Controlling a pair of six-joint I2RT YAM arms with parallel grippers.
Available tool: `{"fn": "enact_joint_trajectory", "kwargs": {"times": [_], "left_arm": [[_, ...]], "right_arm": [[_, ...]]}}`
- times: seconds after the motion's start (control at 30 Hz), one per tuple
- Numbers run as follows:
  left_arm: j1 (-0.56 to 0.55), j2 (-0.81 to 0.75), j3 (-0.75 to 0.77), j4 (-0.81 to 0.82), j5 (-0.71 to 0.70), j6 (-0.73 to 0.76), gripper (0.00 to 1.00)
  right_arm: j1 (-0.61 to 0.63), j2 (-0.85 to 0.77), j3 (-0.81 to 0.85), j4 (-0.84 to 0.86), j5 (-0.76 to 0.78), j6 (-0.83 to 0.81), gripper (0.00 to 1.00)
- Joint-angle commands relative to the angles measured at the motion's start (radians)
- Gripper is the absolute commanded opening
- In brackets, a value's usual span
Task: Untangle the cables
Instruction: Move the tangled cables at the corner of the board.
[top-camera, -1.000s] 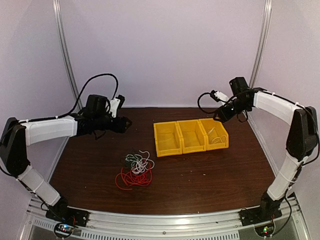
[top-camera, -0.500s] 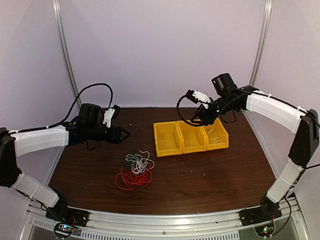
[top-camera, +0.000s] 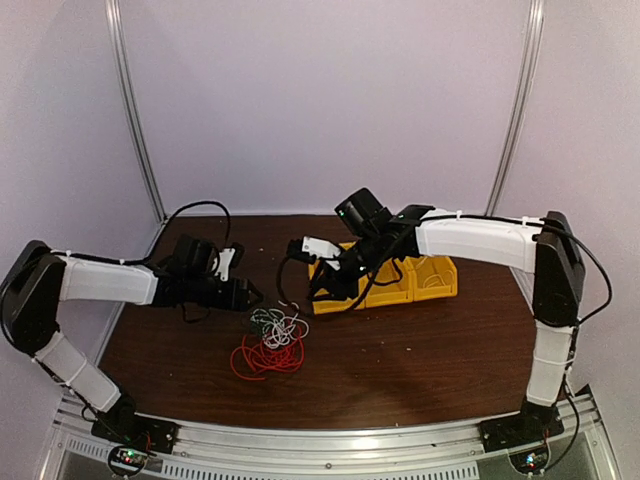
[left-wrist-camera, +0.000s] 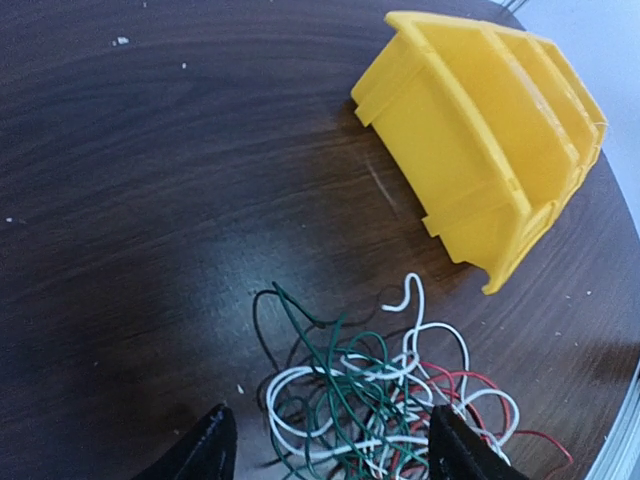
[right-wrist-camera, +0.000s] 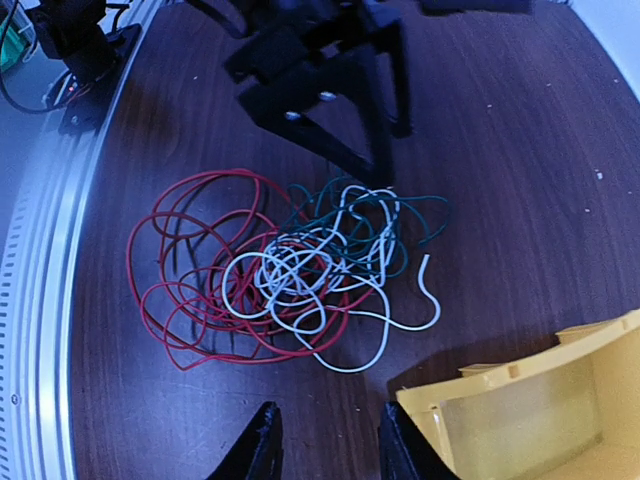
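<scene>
The cables lie in one tangle (top-camera: 272, 338) on the dark table: a red wire (right-wrist-camera: 185, 300) in many loops, a white wire (right-wrist-camera: 285, 280) and a dark green wire (right-wrist-camera: 425, 199) wound through each other. My left gripper (top-camera: 252, 295) is open and empty, low at the tangle's far left edge. In the left wrist view its fingers straddle the green and white loops (left-wrist-camera: 350, 400), gripper (left-wrist-camera: 330, 420). My right gripper (top-camera: 325, 290) is open and empty, hovering just right of the tangle, gripper (right-wrist-camera: 328, 415). The left gripper (right-wrist-camera: 385, 150) shows beyond the wires in the right wrist view.
A row of yellow bins (top-camera: 435, 280) stands right of the tangle, partly hidden by my right arm; its near corner shows in both wrist views (left-wrist-camera: 480, 130) (right-wrist-camera: 540, 410). The table's front rail (right-wrist-camera: 40, 300) runs close to the red loops.
My right arm swung left from over the bins and down toward the tangle. My left arm moved forward and lower to the tangle's edge. The cables have not moved.
</scene>
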Motion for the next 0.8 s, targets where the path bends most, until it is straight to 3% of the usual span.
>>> {"fn": "enact_joint_trajectory", "kwargs": {"times": [0.0,0.13,0.37,0.6,0.77], "left_arm": [[0.007,0.184,0.142,0.090,0.017,-0.012,0.66],[0.006,0.263,0.167,0.138,0.107,-0.001,0.63],[-0.036,0.226,0.014,0.222,0.232,-0.006,0.59],[-0.192,0.167,-0.051,0.233,0.195,0.006,0.48],[-0.246,0.115,-0.044,0.188,0.140,0.052,0.50]], "right_arm": [[0.045,0.005,0.013,-0.020,-0.029,-0.004,0.33],[0.047,-0.099,-0.114,0.028,0.026,-0.007,0.33],[0.045,-0.181,-0.208,0.018,0.134,-0.049,0.34],[0.043,-0.142,-0.199,0.024,0.135,-0.037,0.34],[0.043,-0.121,-0.209,0.031,0.131,-0.043,0.34]]}}
